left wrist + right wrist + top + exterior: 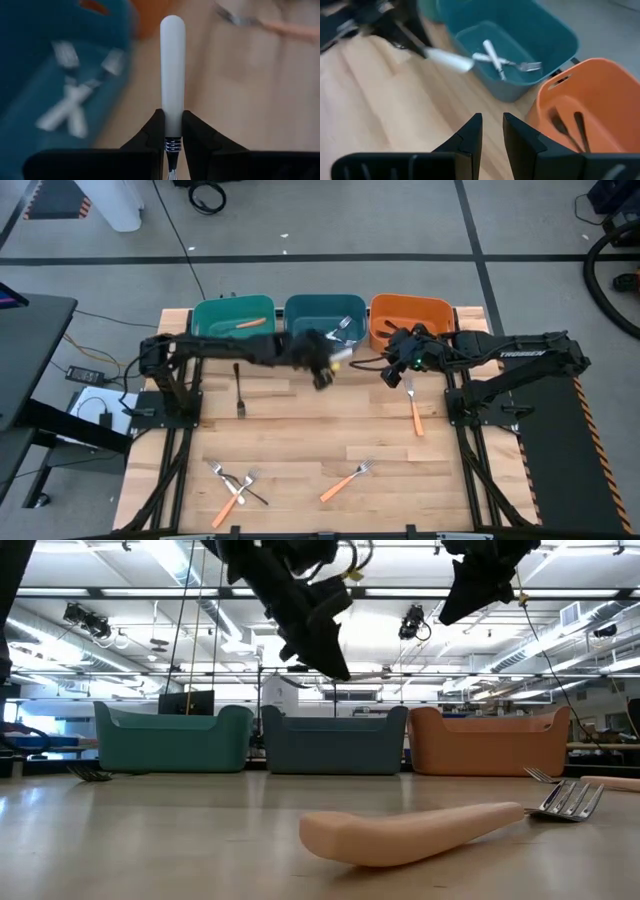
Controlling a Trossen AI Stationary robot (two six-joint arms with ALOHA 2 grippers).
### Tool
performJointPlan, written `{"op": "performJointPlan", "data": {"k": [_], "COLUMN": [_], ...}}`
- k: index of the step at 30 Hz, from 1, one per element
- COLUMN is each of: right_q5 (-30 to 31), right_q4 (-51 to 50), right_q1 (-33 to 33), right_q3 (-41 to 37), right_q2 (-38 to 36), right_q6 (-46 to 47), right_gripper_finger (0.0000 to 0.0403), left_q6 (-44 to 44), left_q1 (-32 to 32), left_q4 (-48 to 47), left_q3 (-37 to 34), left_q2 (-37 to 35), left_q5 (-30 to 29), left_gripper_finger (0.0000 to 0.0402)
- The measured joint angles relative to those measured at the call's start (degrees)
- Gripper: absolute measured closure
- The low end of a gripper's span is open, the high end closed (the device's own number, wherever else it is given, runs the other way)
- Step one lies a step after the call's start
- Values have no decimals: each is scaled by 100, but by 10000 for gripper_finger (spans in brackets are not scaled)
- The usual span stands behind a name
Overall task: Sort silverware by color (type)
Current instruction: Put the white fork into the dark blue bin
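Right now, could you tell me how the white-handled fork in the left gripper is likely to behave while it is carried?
The white-handled fork looks stiff: it juts straight from the left gripper without sagging. Its smooth, rounded handle could slip or pivot, since only a short stretch is pinched. It probably weighs little, being slim.

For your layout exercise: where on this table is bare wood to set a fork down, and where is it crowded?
Bare: the middle, between the black fork and the orange fork. Crowded: the near edge, with the crossed forks and another orange fork.
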Motion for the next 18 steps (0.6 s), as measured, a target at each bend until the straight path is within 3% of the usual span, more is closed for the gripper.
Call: {"op": "performJointPlan", "data": {"k": [9,18], "right_q5": [224,194], "right_q4": [999,1505], "right_q1": [-532,-987], "right_q3": [0,0], "right_q2": [0,0], "right_q6": [-586,-1894], "right_gripper_finger": [318,318], "left_q6": [-149,-176], "left_q1": [1427,2151], "left_q4": [1240,1404], "left_q3": [9,14], "left_q2": [-25,50], "left_q5": [17,444], "left_gripper_finger": [351,351]}}
